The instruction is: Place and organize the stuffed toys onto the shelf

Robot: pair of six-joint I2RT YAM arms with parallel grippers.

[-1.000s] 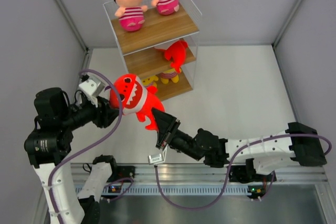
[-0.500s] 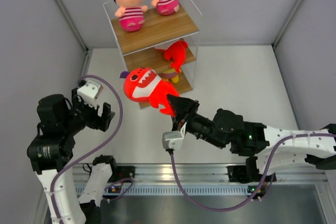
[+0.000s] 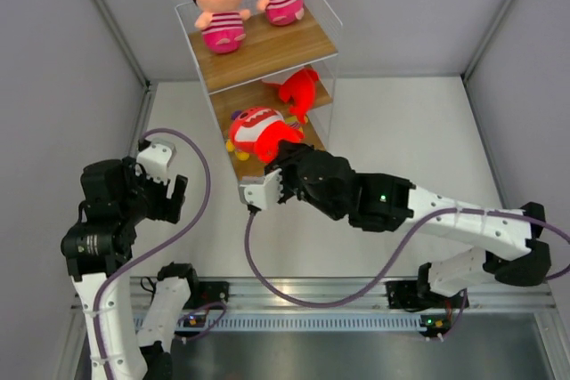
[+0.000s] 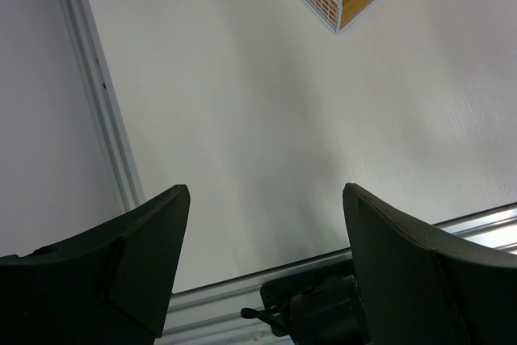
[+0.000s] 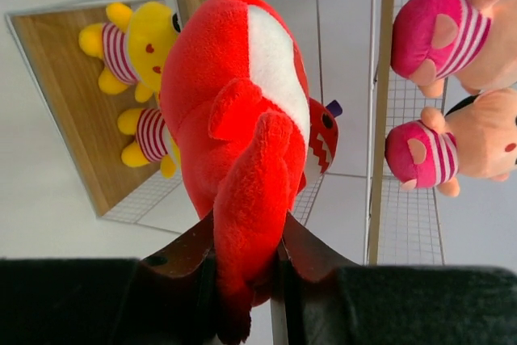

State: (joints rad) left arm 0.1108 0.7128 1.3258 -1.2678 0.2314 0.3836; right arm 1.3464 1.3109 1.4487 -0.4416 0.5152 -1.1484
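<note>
White table (image 3: 401, 131) lies below. The right gripper (image 5: 246, 256) clamps the red shark (image 5: 234, 111) by its tail; the body points straight ahead of it, at the middle board of the shelf (image 3: 285, 42). The left gripper (image 4: 262, 224), farther off, gapes empty.

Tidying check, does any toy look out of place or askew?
Only one red shark: it hangs tilted before the shelf, pinched by its tail in the right claw, apparently not resting on any board.
</note>
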